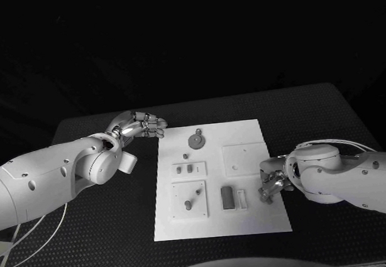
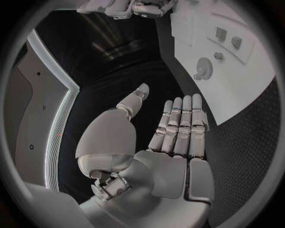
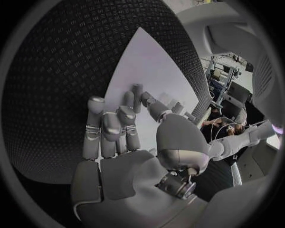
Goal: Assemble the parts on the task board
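Note:
The white task board (image 1: 255, 219) lies in the middle of the table. On it are a round gear-like part (image 1: 195, 139), two small pegs (image 1: 186, 169), a dark block (image 1: 227, 197) and a pale bar (image 1: 242, 198). My left hand (image 1: 140, 125) hovers off the board's far left corner; the left wrist view shows my left hand (image 2: 178, 128) flat, fingers straight and together, thumb apart, holding nothing. My right hand (image 1: 272, 183) is at the board's right edge beside the pale bar, fingers bent downward. In the right wrist view my right hand (image 3: 118, 128) is over the board (image 3: 148, 61), with a small grey cylinder held between thumb and fingers.
A raised square plate with a small hole (image 1: 244, 159) and another plate carrying a small lever (image 1: 190, 200) sit on the board. The left wrist view shows the gear (image 2: 204, 69) and pegs (image 2: 228, 38). Black textured table (image 1: 103, 242) surrounds the board.

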